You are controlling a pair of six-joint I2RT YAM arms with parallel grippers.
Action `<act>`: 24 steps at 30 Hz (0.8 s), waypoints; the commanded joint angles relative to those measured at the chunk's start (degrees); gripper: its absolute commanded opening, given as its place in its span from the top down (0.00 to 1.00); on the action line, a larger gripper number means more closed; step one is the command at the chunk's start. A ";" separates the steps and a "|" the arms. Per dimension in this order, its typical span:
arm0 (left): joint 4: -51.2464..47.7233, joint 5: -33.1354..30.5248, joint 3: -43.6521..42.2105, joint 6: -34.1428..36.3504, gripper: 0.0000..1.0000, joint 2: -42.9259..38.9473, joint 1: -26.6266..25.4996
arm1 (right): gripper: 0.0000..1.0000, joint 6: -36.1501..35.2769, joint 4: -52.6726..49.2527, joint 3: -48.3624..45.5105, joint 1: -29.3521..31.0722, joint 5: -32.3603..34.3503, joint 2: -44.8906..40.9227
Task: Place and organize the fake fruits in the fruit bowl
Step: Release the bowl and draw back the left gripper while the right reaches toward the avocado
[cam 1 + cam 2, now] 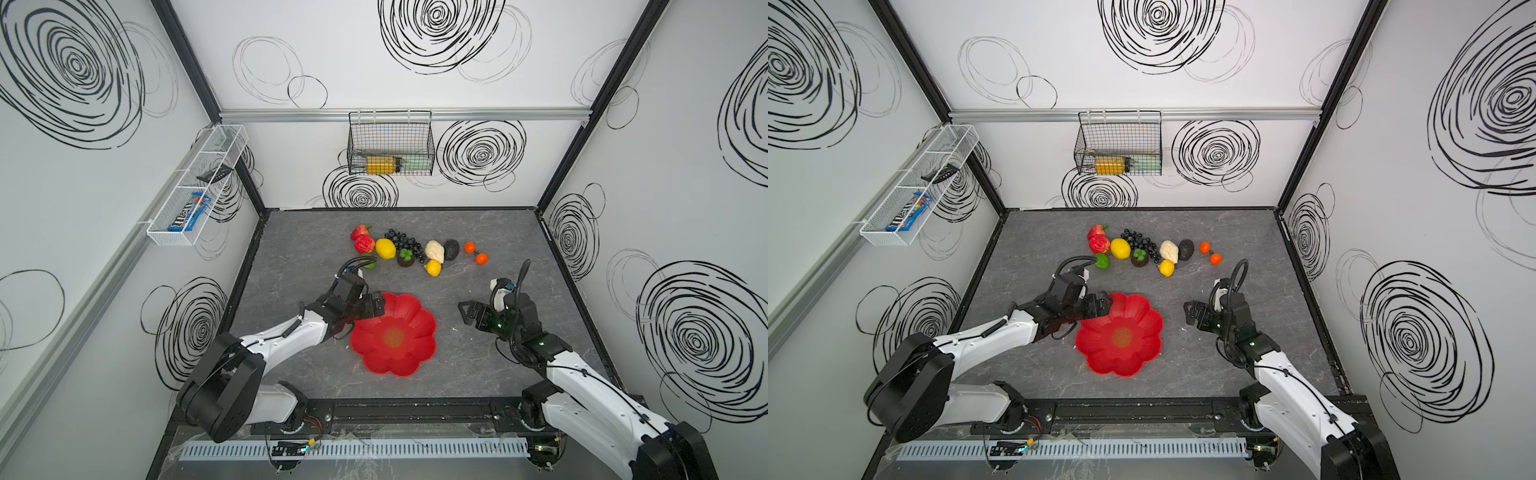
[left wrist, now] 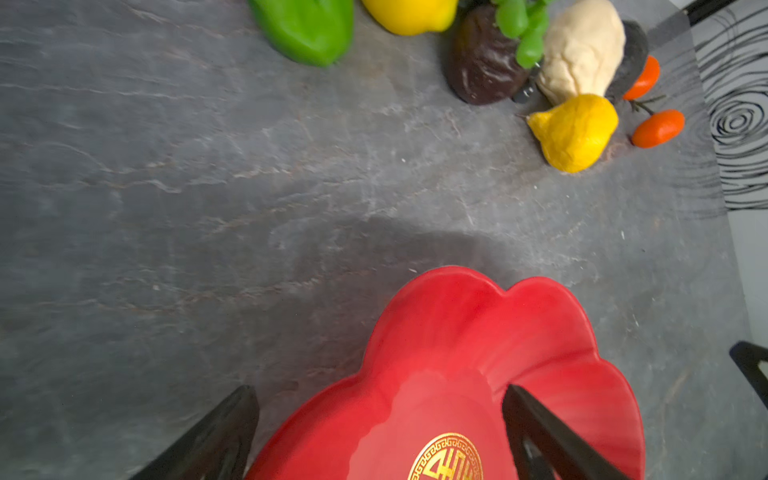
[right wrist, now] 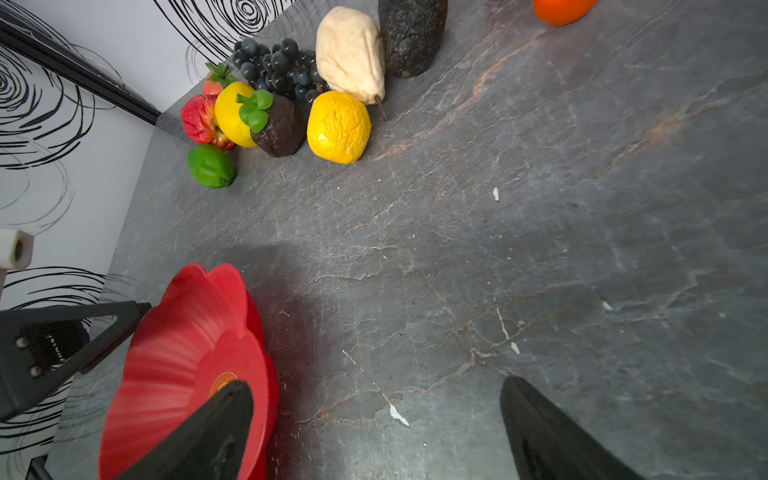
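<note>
In the lower middle of a top view, the red fruit bowl [image 1: 409, 309] sits on the grey bench [image 1: 291, 257]. The fake fruits [image 1: 385, 248] lie clustered above it, apart. The left pincer [image 1: 374, 309], released, straddles its upper-left rim. The right pincer [image 1: 464, 313], released, hovers to its right, grasping nothing.

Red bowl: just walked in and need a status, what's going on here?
Nothing is held yet. The left gripper, open, straddles the rim of the fruit bowl; the right gripper, open, hovers over bare table beside it. The bowl is empty, and all the fake fruits lie clustered on the table's far side.
</note>
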 commanded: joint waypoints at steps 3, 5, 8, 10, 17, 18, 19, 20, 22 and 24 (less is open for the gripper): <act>3.03 -1.64 2.20 -2.93 0.04 2.24 -5.87 | 0.03 -2.82 -1.89 4.69 -0.56 3.16 0.58; 3.04 -1.79 3.39 -3.18 0.04 3.08 -7.75 | 0.03 -3.52 -2.22 5.65 -1.24 3.04 1.24; 2.87 -2.24 3.83 -3.20 0.04 2.72 -8.86 | 0.03 -4.36 -2.44 6.84 -1.91 2.73 2.36; 2.13 -3.31 3.37 -2.92 0.04 1.22 -8.29 | 0.03 -5.01 -2.56 7.74 -2.29 2.49 3.07; 4.33 -12.95 -5.53 -2.63 0.04 -13.37 -4.30 | 0.01 -7.93 -4.45 12.96 -6.26 1.80 9.03; 5.95 -13.60 -7.76 -2.65 0.04 -16.20 -3.50 | 0.00 -8.12 -4.67 14.00 -7.59 0.86 10.60; 8.15 -13.65 -10.15 -2.65 0.04 -18.99 -2.71 | 0.01 -8.22 -4.69 14.97 -9.23 -0.05 11.98; 10.09 -13.58 -12.28 -2.74 0.04 -21.62 -2.18 | 0.02 -8.33 -4.55 15.83 -10.51 -0.95 13.34; 14.77 -13.42 -17.04 -2.65 0.04 -27.25 -1.50 | 0.03 -8.68 -3.79 17.67 -12.68 -1.51 16.18; 18.54 -13.65 -20.86 -2.44 0.04 -31.66 -1.26 | 0.05 -9.30 -2.97 19.72 -13.39 -1.85 19.37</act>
